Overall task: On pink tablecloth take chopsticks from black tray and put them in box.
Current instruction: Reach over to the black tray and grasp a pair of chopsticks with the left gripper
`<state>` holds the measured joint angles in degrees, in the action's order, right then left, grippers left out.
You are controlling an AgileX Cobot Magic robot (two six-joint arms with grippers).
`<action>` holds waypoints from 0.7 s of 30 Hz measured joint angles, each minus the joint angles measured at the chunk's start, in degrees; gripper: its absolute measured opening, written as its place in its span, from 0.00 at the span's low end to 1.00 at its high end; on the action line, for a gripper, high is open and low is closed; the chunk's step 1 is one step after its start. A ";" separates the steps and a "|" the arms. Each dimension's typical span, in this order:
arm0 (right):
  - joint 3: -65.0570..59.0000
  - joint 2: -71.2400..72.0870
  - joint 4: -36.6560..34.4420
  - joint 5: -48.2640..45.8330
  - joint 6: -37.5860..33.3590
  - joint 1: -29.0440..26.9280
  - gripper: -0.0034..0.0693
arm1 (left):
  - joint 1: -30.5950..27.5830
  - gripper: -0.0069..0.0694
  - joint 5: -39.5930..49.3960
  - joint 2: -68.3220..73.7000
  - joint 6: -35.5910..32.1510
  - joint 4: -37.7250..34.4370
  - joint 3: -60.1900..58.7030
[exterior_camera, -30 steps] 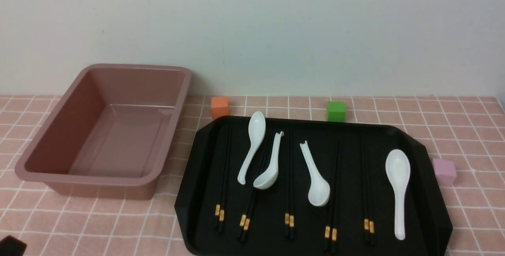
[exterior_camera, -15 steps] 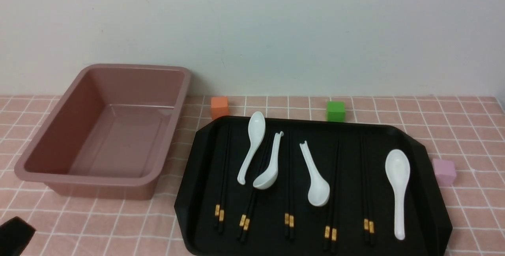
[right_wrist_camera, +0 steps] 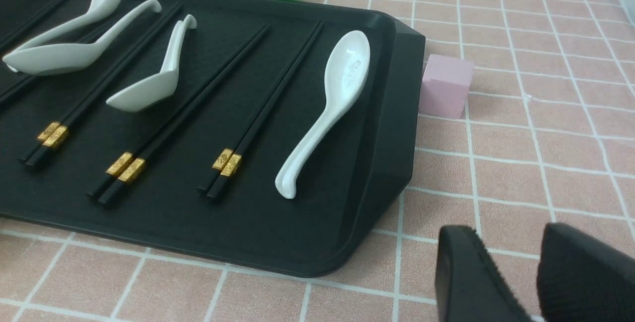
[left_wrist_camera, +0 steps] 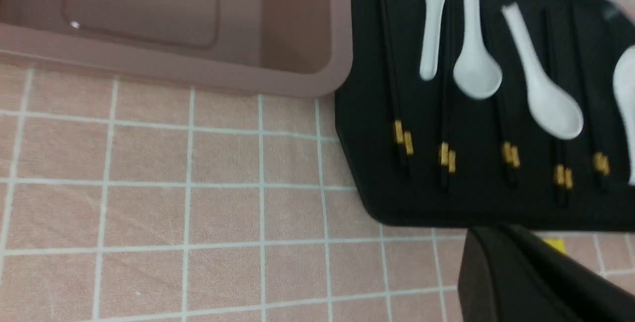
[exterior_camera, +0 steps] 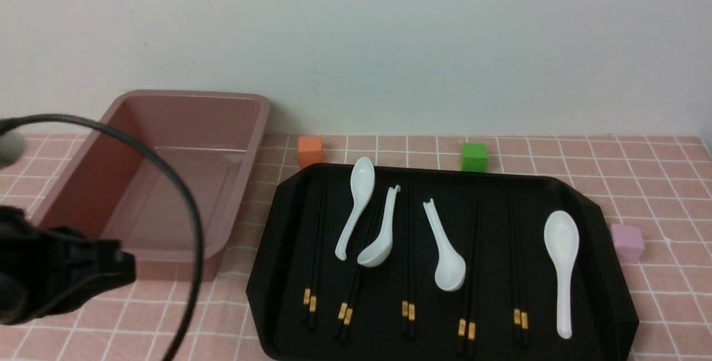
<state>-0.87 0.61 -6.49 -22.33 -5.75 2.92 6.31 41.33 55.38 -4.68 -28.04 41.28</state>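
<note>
The left pincer [left_wrist_camera: 496,242] has been shut, empty, and brought in. The chopsticks [exterior_camera: 315,250] just ahead of it are not yet picked up.

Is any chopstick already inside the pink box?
No, the box is empty; all five pairs of chopsticks lie on the black tray.

Lighting is soft, even and fairly bright: shadows beside the box [exterior_camera: 192,94] and the black tray [right_wrist_camera: 392,128] are faint, and the white spoons [right_wrist_camera: 342,79] carry only a mild sheen. The left wrist view is motion-smeared, streaking the gold bands on the chopsticks [left_wrist_camera: 403,138]; the right wrist view is crisp. In the front view the left arm [exterior_camera: 55,275] and its cable [exterior_camera: 186,205] sit close to the lens and are out of focus.
</note>
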 joint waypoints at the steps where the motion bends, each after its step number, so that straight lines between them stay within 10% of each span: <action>1: 0.00 0.00 0.00 0.00 0.00 0.00 0.38 | 1.70 0.07 0.05 2.55 0.00 0.79 1.05; 12: 0.00 0.00 0.00 0.00 0.00 0.00 0.38 | 26.97 0.07 3.83 30.82 20.52 17.33 19.85; 21: 0.00 0.00 0.00 0.00 0.00 0.00 0.38 | 27.29 0.12 11.59 47.10 29.22 24.97 32.91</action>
<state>-0.87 0.61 -6.49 -22.33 -5.75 2.92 33.60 52.91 102.48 24.55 -3.07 74.19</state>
